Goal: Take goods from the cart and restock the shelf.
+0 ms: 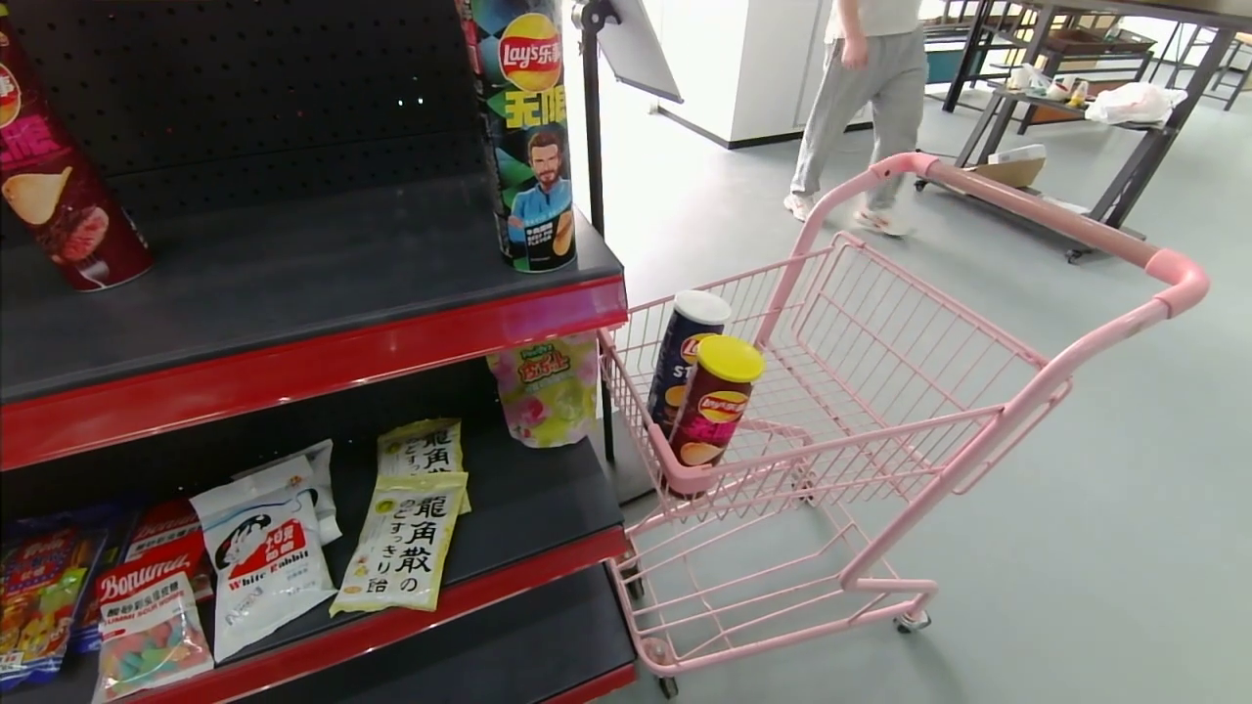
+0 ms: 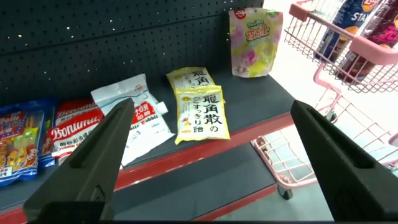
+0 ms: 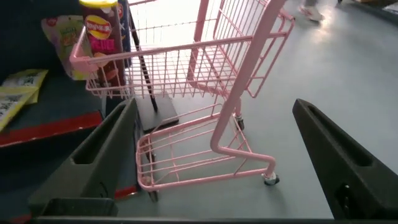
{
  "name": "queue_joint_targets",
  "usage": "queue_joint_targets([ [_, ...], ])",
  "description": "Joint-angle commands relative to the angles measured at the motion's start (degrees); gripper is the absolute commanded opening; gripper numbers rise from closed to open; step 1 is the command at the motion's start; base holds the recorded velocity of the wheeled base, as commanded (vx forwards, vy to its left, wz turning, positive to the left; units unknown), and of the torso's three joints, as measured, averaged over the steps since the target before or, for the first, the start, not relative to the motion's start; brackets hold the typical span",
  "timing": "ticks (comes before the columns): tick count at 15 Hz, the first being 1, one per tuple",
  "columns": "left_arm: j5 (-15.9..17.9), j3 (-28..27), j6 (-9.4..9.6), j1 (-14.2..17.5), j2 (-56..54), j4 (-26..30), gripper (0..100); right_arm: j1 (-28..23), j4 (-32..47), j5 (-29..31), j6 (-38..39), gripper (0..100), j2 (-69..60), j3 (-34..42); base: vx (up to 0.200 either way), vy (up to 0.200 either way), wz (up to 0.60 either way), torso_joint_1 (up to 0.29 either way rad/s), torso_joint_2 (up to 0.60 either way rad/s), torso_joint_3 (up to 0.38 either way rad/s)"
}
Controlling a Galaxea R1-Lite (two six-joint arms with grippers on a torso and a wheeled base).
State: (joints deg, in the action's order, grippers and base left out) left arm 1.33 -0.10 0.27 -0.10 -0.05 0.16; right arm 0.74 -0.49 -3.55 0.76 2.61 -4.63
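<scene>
Fingers (image 2: 93, 155) spread on left gripper (image 2: 208, 155) and right gripper (image 3: 211, 162), nothing held. Yellow-lidded can (image 1: 719, 401) touching white-lidded can (image 1: 685, 337) in cart (image 1: 880, 437) corner; toppling risked when one is lifted.

In the head view the shelf (image 1: 293, 367) takes the left half of the frame, and the cart (image 1: 1037, 208) stands just beside its right end, at centre right; on the upper board a tall can (image 1: 533, 137) stands at the right end, top centre of the frame; a second can (image 1: 59, 196) stands at the upper left edge; on the board below, flat bags (image 1: 264, 557) lie side by side at lower left; an upright pouch (image 1: 548, 391) stands behind them at the right end; two cans (image 1: 712, 411) stand touching in the cart's corner nearest the shelf.
</scene>
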Motion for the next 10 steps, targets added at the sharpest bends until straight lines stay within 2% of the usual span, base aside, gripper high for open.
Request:
queue_joint_targets([
  [1, 0.0, 0.0, 0.00, 0.0, 0.0, 0.0, 100, 2.9, -0.4, -5.9, 8.4, 100, 31.6, -27.2, 0.000, 0.000, 0.00, 0.000, 0.00, 0.000],
  [2, 0.0, 0.0, 0.08, 0.0, 0.0, 0.0, 100, 6.4, -0.7, -9.7, 5.4, 100, 38.0, -29.8, 0.000, 0.000, 0.00, 0.000, 0.00, 0.000],
  [3, 0.0, 0.0, 0.08, 0.0, 0.0, 0.0, 100, 7.7, -1.5, -10.6, 3.6, 100, 40.3, -29.8, 0.000, 0.000, 0.00, 0.000, 0.00, 0.000],
  [4, 0.0, 0.0, 0.00, 0.0, 0.0, 0.0, 100, 10.4, -8.7, -11.0, 2.6, 100, 50.1, -29.0, 0.000, 0.000, 0.00, 0.000, 0.00, 0.000],
  [7, 0.0, 0.0, 0.08, 0.0, 0.0, 0.0, 100, 12.9, -27.4, -15.0, 3.0, 100, 70.3, -26.8, 0.000, 0.000, 0.00, 0.000, 0.00, 0.000],
  [10, 0.0, 0.0, 0.08, 0.0, 0.0, 0.0, 100, 14.4, -34.1, -18.2, 2.0, 100, 82.8, -26.5, 0.000, 0.000, 0.00, 0.000, 0.00, 0.000],
])
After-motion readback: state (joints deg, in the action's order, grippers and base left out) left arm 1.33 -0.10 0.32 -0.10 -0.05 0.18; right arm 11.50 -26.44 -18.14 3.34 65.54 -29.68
